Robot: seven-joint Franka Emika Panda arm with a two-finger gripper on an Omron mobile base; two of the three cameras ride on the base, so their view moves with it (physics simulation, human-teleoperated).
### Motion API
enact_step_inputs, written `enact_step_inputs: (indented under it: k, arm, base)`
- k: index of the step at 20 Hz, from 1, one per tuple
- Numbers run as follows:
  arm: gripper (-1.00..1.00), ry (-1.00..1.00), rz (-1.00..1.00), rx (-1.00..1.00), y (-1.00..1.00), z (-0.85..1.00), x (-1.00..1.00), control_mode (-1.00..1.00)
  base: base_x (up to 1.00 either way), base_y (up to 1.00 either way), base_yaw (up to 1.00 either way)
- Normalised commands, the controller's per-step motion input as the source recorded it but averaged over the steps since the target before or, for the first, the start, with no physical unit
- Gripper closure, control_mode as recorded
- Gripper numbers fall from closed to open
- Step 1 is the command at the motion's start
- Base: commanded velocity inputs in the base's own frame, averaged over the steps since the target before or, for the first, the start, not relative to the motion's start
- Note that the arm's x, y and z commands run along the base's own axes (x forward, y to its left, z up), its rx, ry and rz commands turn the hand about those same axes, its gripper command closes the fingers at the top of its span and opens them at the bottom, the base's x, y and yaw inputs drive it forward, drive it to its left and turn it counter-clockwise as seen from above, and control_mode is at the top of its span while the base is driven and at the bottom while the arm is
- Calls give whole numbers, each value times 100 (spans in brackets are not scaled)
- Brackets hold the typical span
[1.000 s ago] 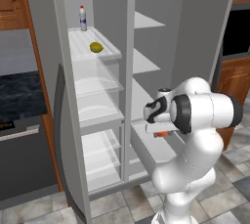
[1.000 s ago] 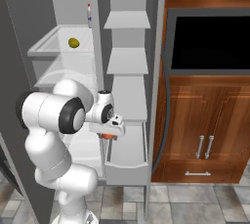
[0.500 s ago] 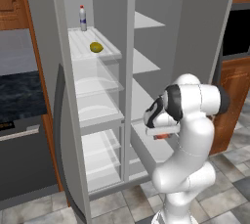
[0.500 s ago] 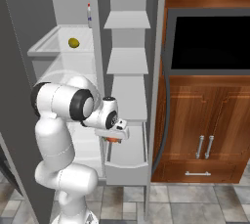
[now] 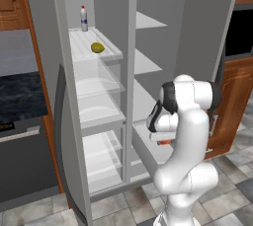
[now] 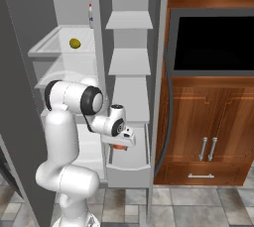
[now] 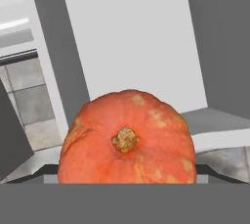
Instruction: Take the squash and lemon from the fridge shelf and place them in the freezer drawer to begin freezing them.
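My gripper (image 6: 120, 143) is shut on the squash (image 7: 127, 140), an orange-red rounded vegetable with its stem facing the hand camera. It hangs low over the open freezer drawer (image 6: 128, 169), a pale box pulled out at the bottom of the right compartment; a sliver of the squash (image 5: 165, 142) shows under the hand above the drawer (image 5: 146, 147). The fingertips are hidden behind the squash in the hand view. The yellow-green lemon (image 5: 97, 47) lies on the white fridge shelf (image 5: 82, 42) at the upper left, and the same lemon (image 6: 74, 43) on the shelf (image 6: 52, 46) shows from the right.
A small bottle (image 5: 83, 18) stands at the back of the shelf. Translucent curved-front bins (image 5: 99, 79) sit below it. A vertical divider (image 6: 99, 62) separates the two compartments. Wooden cabinets (image 6: 208, 122) and a dark oven (image 6: 213, 42) flank the drawer's right.
The arm has folded and lowered, carrying the squash down and forward over the freezer drawer. The lemon has stayed on the shelf.
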Motion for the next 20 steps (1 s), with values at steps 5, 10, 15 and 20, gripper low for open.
enact_step_inputs:
  k: [5, 10, 15, 20]
  arm:
    - [100, 0, 0, 6, -7, -38, 13, -100]
    - [100, 0, 0, 1, -7, -39, 23, -100]
    - [100, 2, 0, 0, -1, -39, 31, -100]
    - [100, 2, 0, 0, 0, -30, 31, -100]
  base:
    - [0, 0, 0]
    - [0, 0, 0]
    - [0, 0, 0]
    - [0, 0, 0]
